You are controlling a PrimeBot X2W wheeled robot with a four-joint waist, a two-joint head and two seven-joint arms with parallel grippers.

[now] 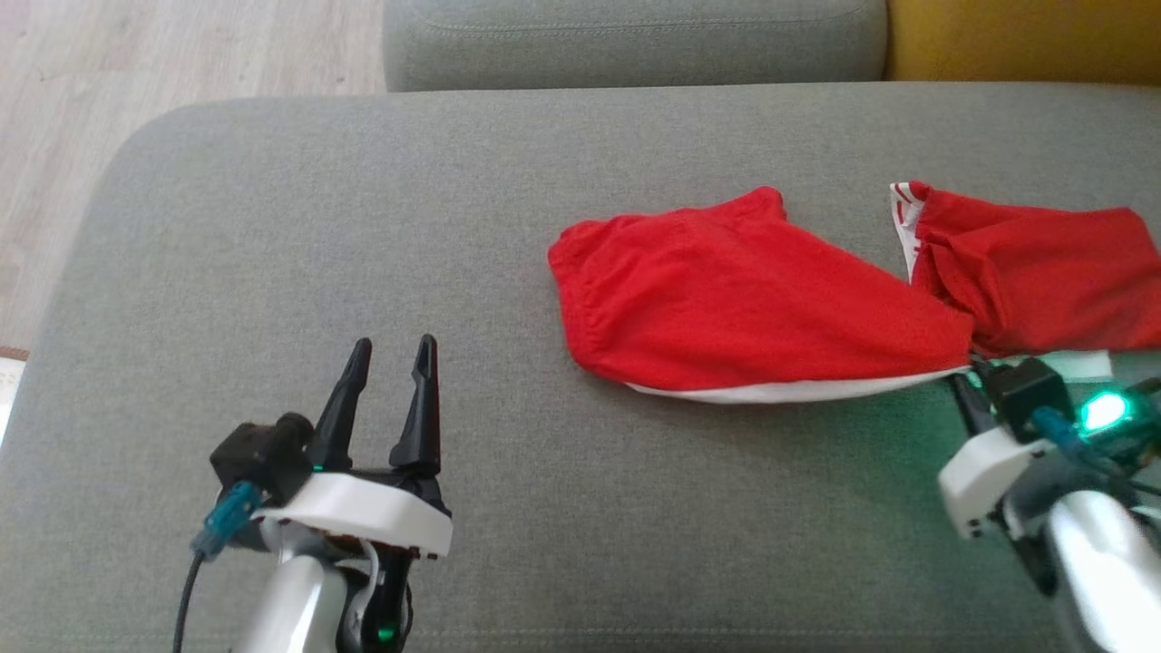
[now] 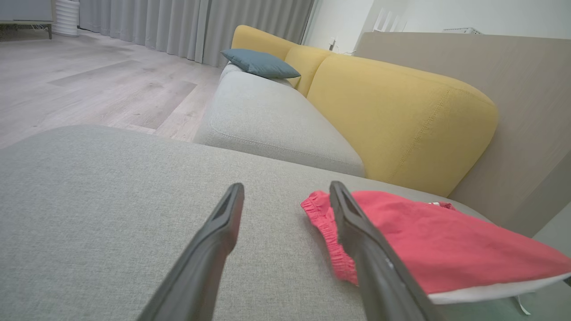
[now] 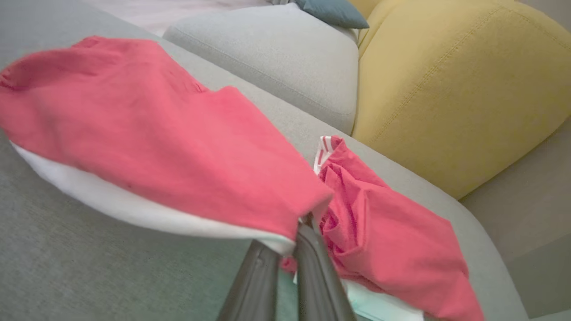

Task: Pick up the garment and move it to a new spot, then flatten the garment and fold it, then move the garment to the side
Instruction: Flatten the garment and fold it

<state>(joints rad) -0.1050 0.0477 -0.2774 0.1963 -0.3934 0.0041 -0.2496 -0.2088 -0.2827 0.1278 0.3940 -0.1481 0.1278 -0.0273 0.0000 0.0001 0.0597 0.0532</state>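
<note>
The garment [image 1: 753, 308], red with a white underside, is spread over the right half of the grey cushion [image 1: 317, 227], its right end at the right gripper. Its near hem is pinched between the closed-together fingers of the right gripper [image 1: 972, 370]; the gripped fold itself is hidden behind them. The left gripper [image 1: 395, 345] is seen with fingers spread wide, nothing between them, by the cushion's near-left corner, well apart from the cloth. Bare grey fabric is seen between the garment and the rounded left edge.
</note>
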